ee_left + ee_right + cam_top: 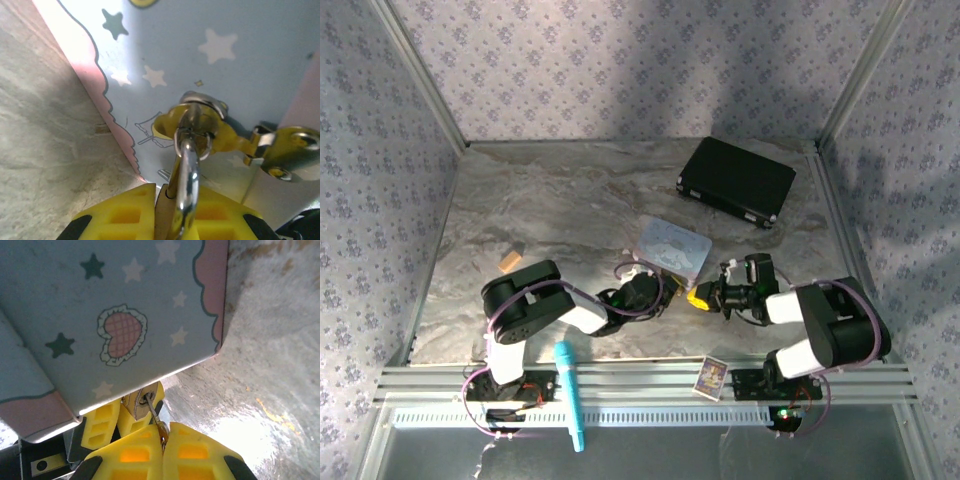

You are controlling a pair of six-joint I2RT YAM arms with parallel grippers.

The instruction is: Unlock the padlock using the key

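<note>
No readable text, numbers or brands, tin [125, 315] printed with stars, a heart and other drawings

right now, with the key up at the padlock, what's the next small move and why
Probably ease the right claw forward along the key to seat it. The key tip meets the padlock, yet bare shaft shows between claw and lock. The left claw grips the padlock, hung on the hasp of the tin, so it should take the push.
</note>
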